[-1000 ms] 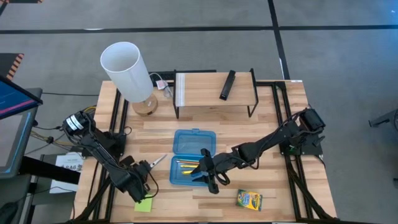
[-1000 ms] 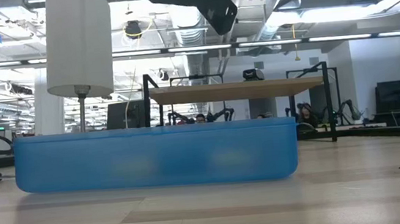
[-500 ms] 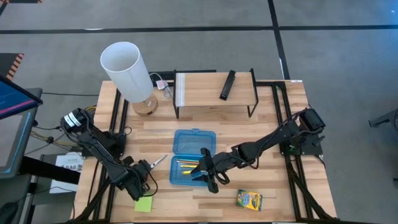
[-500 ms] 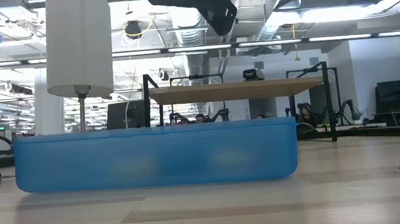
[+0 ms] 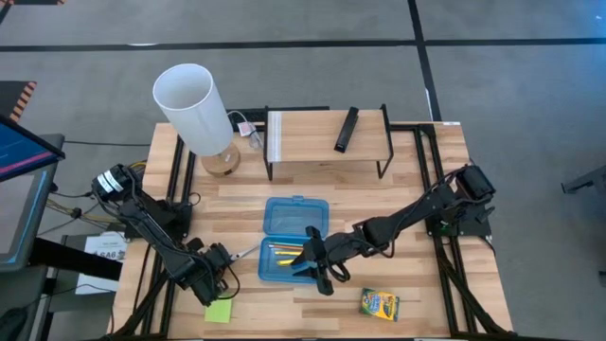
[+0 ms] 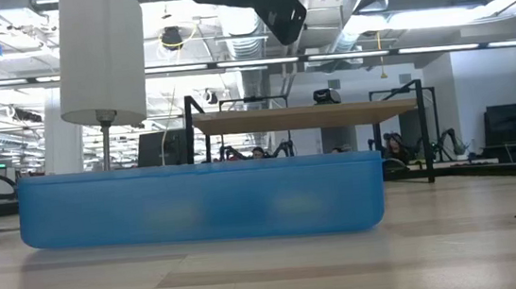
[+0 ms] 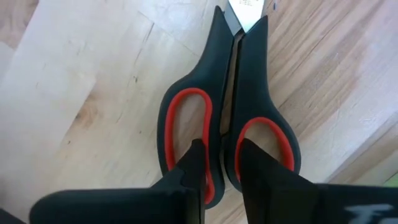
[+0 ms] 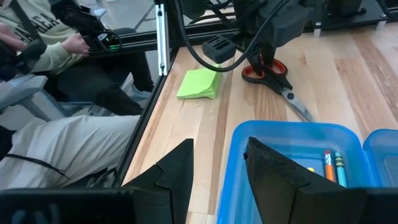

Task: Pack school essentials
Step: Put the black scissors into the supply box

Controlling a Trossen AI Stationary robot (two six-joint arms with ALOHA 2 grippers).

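left fingers: the left gripper (image 7: 219,163) has its two dark fingers (image 7: 194,163) pinched in on the scissors' handles, right where the two loops meet. narrow gap, looks like a grip

right fingers: right gripper (image 8: 219,163) is partly open, nothing between the fingers (image 8: 177,168), hanging over the near end of the case

scissors: scissors (image 7: 227,118) lie flat on the table (image 5: 417,199), black handles with orange-red lined loops, blades shut and pointing away from the gripper. from above they sit left of the case with the left gripper (image 5: 214,272) on top of the handles, blade tip (image 5: 244,252) poking out toward the case

case: blue case (image 5: 294,239) is open in the middle of the table, lid flat behind the tray. low view is mostly its blue wall (image 6: 202,204)

pencils: a few pencils (image 5: 282,252) already inside the tray, yellow, orange and teal as far as i can tell

sticky notes: lime pad (image 5: 219,311) at the front left edge, just beside the left gripper. not packed

crayons: crayon box (image 5: 379,304) on the table front right, apart from the case

right arm: reaches in from the right, gripper (image 5: 312,263) above the tray's right side

other stuff: white lamp (image 5: 194,109) back left, small shelf (image 5: 327,135) behind the case with a black remote (image 5: 347,129) on it

background: a seated person (image 8: 59,81) shows off the table edge in the right wrist view
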